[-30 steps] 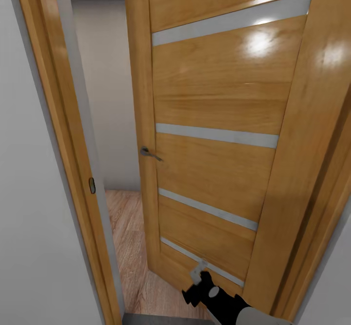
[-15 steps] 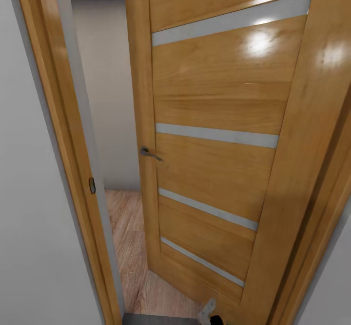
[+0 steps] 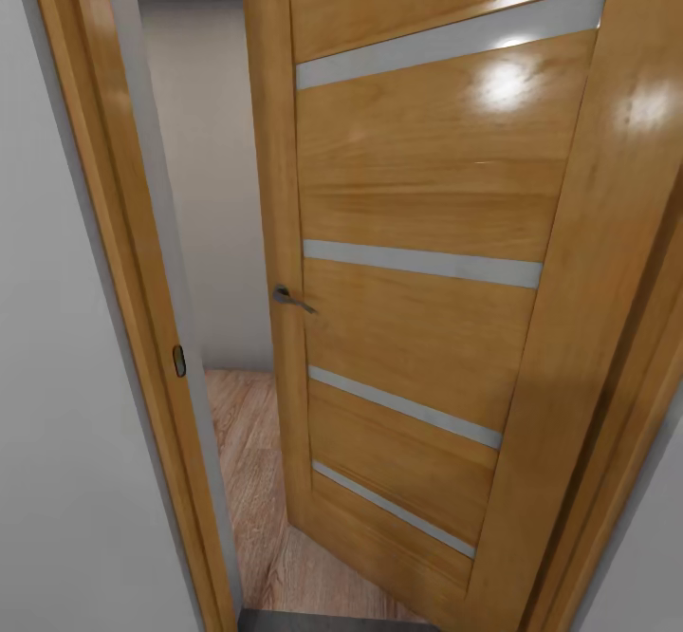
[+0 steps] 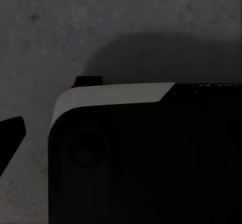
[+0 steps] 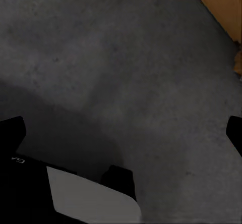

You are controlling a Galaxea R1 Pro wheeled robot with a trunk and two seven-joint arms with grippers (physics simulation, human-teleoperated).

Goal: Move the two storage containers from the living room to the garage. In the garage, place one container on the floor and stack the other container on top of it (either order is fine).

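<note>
Head view, left to right: white wall [image 3: 57,404], door frame [image 3: 142,328], narrow gap onto wood floor [image 3: 251,480], then the half-open door [image 3: 417,309] with its handle [image 3: 289,298]. No containers in sight, and both wrist views face grey concrete floor [image 5: 126,57]; right claw [image 5: 123,128] tips look spread and empty, left claw state can't tell. Gap looks tight, so my call: swing the door wider, centre the base, arms tucked, then drive through.

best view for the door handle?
Head view: the handle sits on the door edge, side-on and unobstructed, beside the open gap. The right wrist view catches just a corner of orange wood above dark floor; the left wrist view has dark floor and robot body.
</note>
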